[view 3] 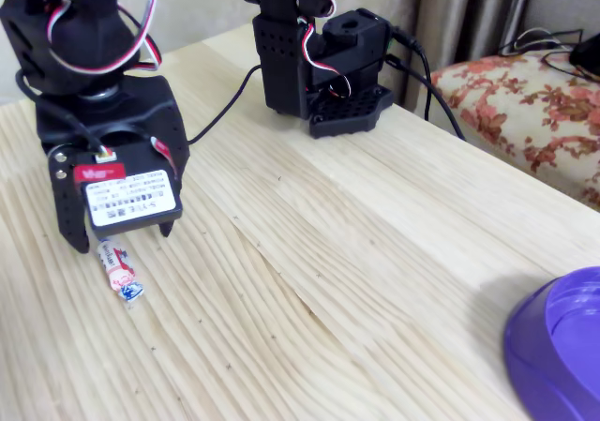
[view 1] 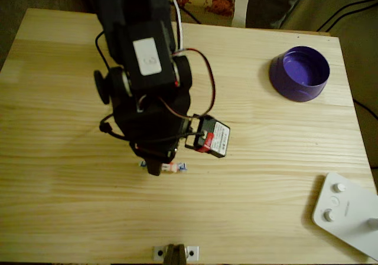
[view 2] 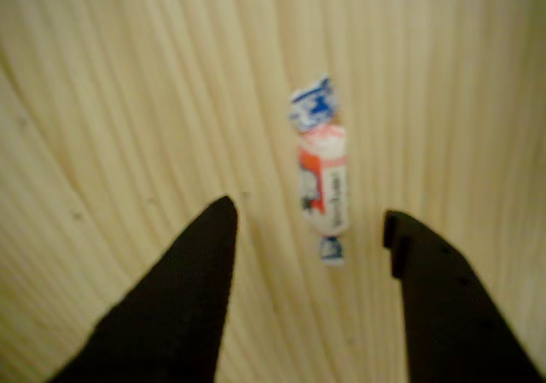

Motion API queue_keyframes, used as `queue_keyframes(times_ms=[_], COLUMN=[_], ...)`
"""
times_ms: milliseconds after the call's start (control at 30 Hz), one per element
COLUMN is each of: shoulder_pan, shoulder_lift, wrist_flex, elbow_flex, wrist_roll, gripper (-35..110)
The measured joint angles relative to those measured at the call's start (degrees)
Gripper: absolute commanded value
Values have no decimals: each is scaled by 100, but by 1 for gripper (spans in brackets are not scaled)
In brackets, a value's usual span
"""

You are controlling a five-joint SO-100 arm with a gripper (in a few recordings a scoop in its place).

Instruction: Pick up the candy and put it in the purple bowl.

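Note:
The candy (view 2: 324, 182) lies flat on the wooden table, white and orange-pink in the middle with twisted blue-and-white ends. My gripper (view 2: 307, 212) is open just above it, one black finger on each side and neither touching the wrapper. From overhead the candy (view 1: 172, 167) peeks out beside the gripper's tip (view 1: 155, 169), near the table's middle front. In the fixed view the candy (view 3: 119, 269) lies right under the gripper (view 3: 122, 238). The purple bowl (view 1: 299, 73) stands empty at the far right corner, well away from the arm; its rim (view 3: 562, 341) shows at the lower right.
A white flat device with round buttons (view 1: 348, 213) lies at the table's front right corner. The arm's base (view 3: 314, 55) stands at the table's back edge with cables trailing off. A small bracket (view 1: 175, 253) sits on the front edge. Bare wood runs between candy and bowl.

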State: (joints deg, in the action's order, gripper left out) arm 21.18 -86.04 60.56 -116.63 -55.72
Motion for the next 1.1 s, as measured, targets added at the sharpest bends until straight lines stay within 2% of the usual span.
queue_keyframes(times_ms=[333,533,867,1100], shoulder_pan=[-211,-272,141,193], shoulder_lift=[378,475,633,809], wrist_flex=[-202,26,378,70], elbow_flex=[35,387,633,633], wrist_roll=[-185,-167,659,624], gripper=[38,38,38,38])
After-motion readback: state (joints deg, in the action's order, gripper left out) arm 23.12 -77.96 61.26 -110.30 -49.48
